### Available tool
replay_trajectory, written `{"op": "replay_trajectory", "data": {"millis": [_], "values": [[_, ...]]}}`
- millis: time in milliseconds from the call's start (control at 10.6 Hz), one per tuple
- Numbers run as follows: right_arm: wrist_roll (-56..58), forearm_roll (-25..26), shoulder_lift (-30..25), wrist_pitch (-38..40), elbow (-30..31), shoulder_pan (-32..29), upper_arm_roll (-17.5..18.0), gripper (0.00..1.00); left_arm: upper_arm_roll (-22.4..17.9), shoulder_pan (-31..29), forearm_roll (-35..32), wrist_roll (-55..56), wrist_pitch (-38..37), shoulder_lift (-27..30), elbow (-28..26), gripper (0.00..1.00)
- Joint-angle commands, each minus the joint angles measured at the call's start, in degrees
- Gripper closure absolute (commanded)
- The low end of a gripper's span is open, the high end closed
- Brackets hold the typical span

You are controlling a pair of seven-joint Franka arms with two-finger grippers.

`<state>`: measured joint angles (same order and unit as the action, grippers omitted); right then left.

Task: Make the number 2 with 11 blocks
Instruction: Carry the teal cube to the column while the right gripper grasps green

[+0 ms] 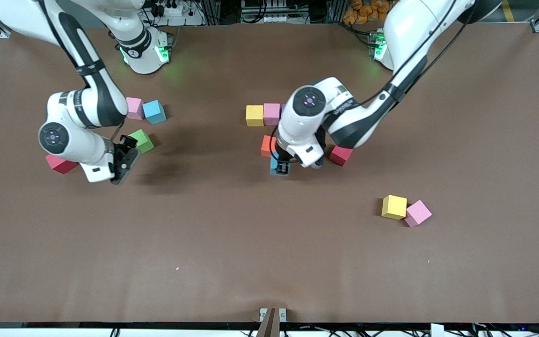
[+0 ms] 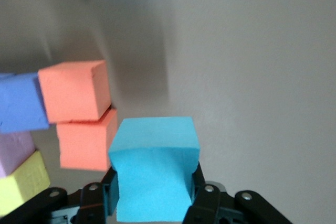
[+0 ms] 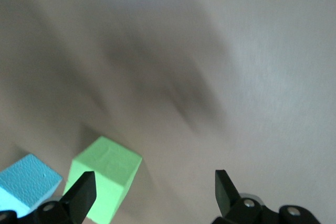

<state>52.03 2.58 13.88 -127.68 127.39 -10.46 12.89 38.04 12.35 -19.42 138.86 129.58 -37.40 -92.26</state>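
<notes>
- Brown table point(image 1: 269, 262) under both arms, blocks scattered across it.
- Left tool point(image 1: 280, 168) clenched on a blue block point(image 2: 155, 174), well above the table near the orange block point(image 1: 266, 145) of the started number 2 point(image 1: 264, 115).
- Right tool point(image 1: 122, 173) hangs released near the green block point(image 1: 141, 141), moving.
- Placing step, I'd say; next it needs setting flush, then letting go.

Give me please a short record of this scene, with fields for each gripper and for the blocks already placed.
left gripper: shut on a blue block, beside two orange blocks
right gripper: open, holds nothing, over the table by the green block; this arm moves
placed blocks: yellow block and purple block side by side, orange ones nearer the front camera
digit: not yet finished
</notes>
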Motion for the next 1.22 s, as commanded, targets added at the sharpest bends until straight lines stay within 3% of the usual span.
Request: {"op": "replay_trajectory", "data": {"millis": [0, 282, 471, 753, 1130], "values": [[-2.87, -0.64, -3.59, 0.24, 3.74, -1.4, 1.09, 0.0, -0.51, 2.93, -0.71, 3.95, -1.79, 0.31, 1.12, 0.52], [-19.99, -0.73, -9.02, -0.45, 9.43, -0.27, 1.44, 0.0, -0.86, 5.93, 2.45, 6.59, -1.79, -0.57, 1.64, 0.52], [-20.74, -0.73, -14.04, -7.89, 16.02, 1.85, 1.35, 0.0, -0.87, 8.38, 2.54, 8.35, -1.79, -0.66, 1.91, 0.52], [-20.12, -0.65, -15.64, -22.22, 23.94, 2.11, 1.35, 0.0, -0.87, 10.23, 3.33, 9.5, -1.7, -1.53, 2.08, 0.53], [-20.03, -0.65, -14.15, -23.57, 24.4, 2.11, 1.35, 0.0, -1.04, 13.48, 4.21, 10.11, -1.7, -3.47, 2.79, 0.53]]}}
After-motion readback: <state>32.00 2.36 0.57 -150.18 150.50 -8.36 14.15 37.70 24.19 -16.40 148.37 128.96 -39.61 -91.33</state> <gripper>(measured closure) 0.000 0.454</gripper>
